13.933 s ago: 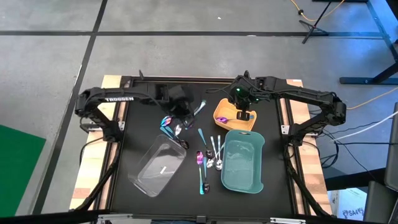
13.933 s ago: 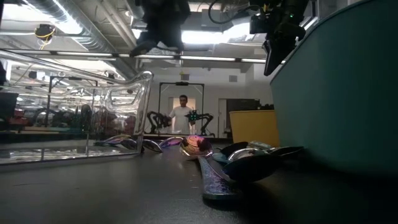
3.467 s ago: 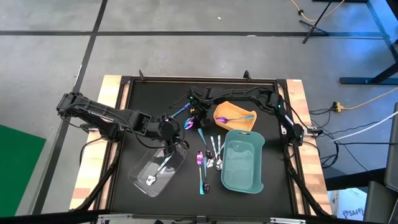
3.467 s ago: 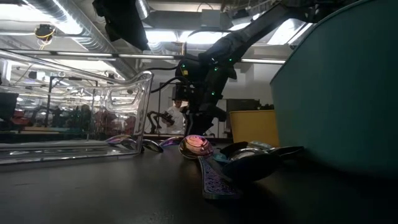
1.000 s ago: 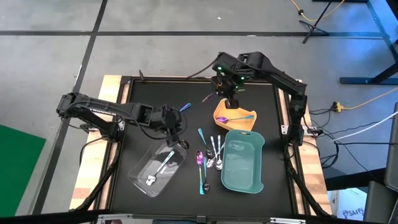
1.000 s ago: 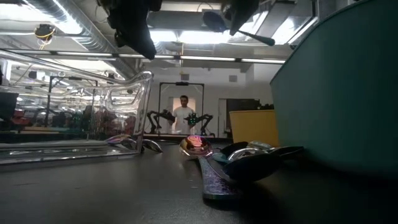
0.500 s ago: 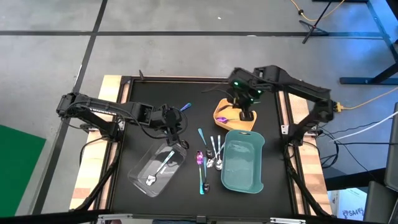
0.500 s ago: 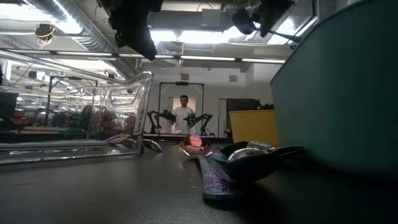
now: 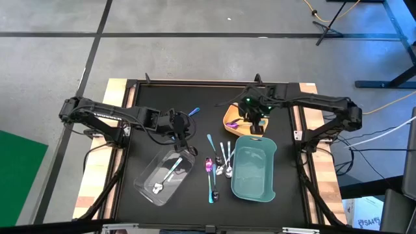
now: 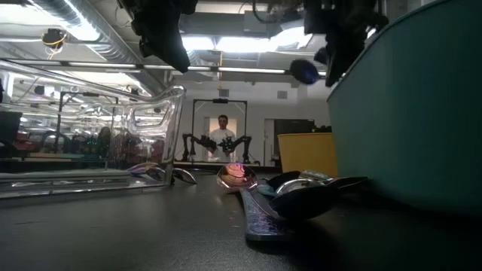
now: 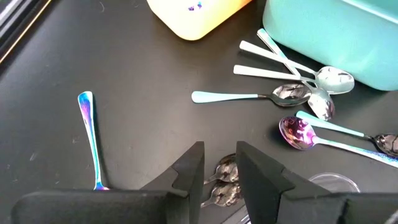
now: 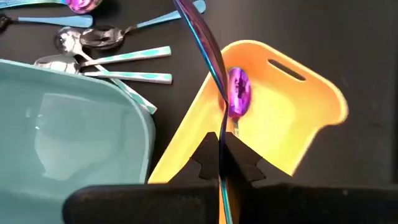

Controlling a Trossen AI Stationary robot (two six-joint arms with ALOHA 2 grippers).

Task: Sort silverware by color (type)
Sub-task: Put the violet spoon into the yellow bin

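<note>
right gripper [image 12: 221, 163]: clamped tight on a blue-purple spoon [image 12: 205, 37], above the yellow tray [image 12: 292, 118] to join its purple match | left gripper [image 11: 219, 168]: parted, holding nothing, over the clear tray [image 9: 146, 182] | remaining spoons [image 9: 221, 159] beside teal tray [image 9: 253, 188]

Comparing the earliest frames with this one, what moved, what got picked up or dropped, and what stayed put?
The right gripper went left to the table's middle, shut on an iridescent spoon, and now holds it above the yellow tray, where a purple spoon already lies. The left gripper let a second silver spoon into the clear tray and hovers by a blue spoon. The teal tray and the spoons beside it stayed.
</note>
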